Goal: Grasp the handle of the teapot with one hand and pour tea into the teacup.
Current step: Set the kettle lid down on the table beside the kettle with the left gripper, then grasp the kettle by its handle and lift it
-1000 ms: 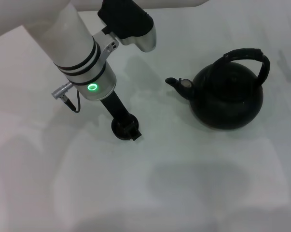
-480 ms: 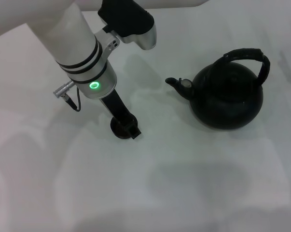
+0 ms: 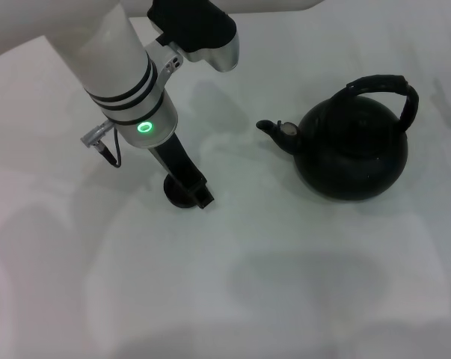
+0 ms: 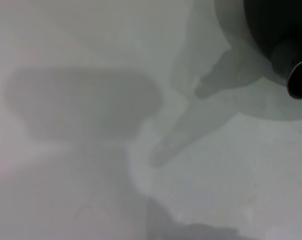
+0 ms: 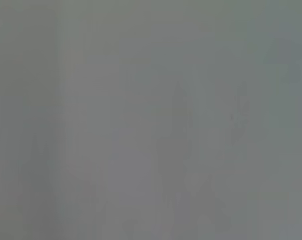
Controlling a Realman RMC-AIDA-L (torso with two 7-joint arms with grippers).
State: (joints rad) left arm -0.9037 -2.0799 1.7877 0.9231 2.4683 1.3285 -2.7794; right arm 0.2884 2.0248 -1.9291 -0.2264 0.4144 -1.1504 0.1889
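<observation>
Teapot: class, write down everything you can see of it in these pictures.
The teapot is round, matte black and kettle-shaped, standing upright on the white table. Its short curved spout, with a silvery spot behind it, points toward the robot's left. A thick, ribbed black handle arches over the top. Nothing grips or touches it; the left gripper is apart from it, at the teacup.

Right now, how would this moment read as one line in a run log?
left gripper: at small black teacup, grip unclear | round matte-black teapot: standing on white table, handle untouched | right gripper: unseen
</observation>
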